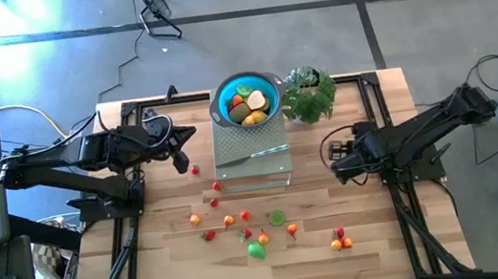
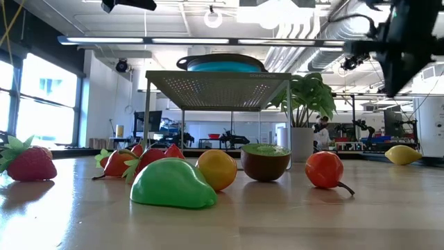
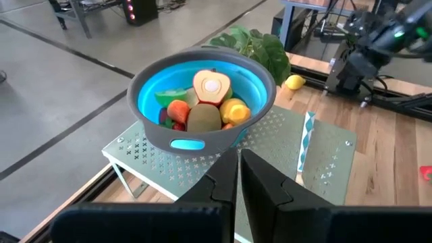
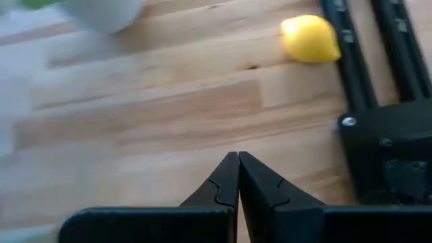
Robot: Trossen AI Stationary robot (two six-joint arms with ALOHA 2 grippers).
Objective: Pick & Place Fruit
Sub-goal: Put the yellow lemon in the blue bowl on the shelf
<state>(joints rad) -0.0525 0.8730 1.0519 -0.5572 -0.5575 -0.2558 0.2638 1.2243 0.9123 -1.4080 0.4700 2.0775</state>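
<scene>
Hung shut and empty near the lemon (image 4: 310, 38), right claw (image 4: 237, 156): needed reopening wide before dropping squarely over it; left claw (image 3: 239, 158) shut near the blue bowl (image 3: 259, 104).

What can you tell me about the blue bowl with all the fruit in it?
The blue bowl is round, bright blue inside with a grey rim and a grey wall, and looks like soft plastic. It stands upright on the perforated metal rack, beside the leafy plant. Toy fruit is piled inside. No gripper touches it.

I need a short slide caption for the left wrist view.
Shut left gripper faces a blue bowl of toy fruit on a perforated metal stand.
</scene>
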